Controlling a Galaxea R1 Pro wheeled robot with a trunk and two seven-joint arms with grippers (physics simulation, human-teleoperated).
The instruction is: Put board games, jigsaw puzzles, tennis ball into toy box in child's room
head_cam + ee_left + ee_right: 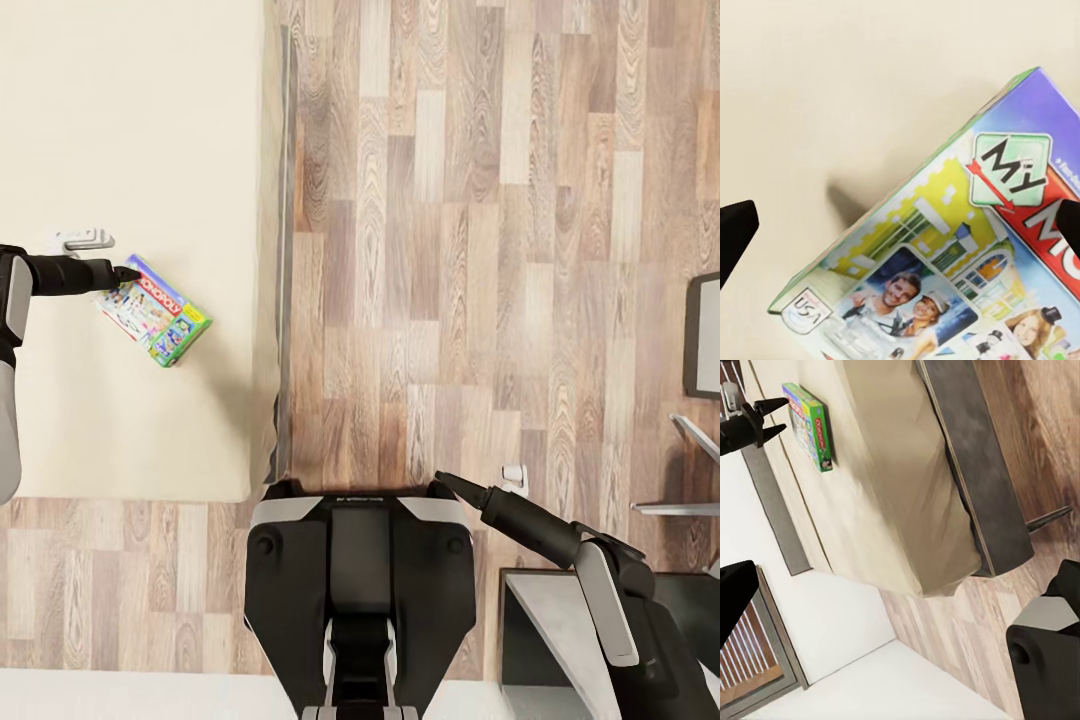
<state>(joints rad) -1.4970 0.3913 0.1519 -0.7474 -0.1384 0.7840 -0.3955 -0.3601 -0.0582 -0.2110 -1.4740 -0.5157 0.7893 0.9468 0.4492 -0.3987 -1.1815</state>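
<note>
Left tool [128,272] outstretched over bed [120,120], open, at board game [155,311]

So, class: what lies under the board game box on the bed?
The board game lies flat on the cream bed, the left gripper at its corner. Whatever sits directly beneath the box is covered, so it cannot be seen.

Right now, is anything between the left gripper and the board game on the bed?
Nothing: in the head view the left gripper sits at the board game corner, over bare bed. The right wrist view agrees.
</note>
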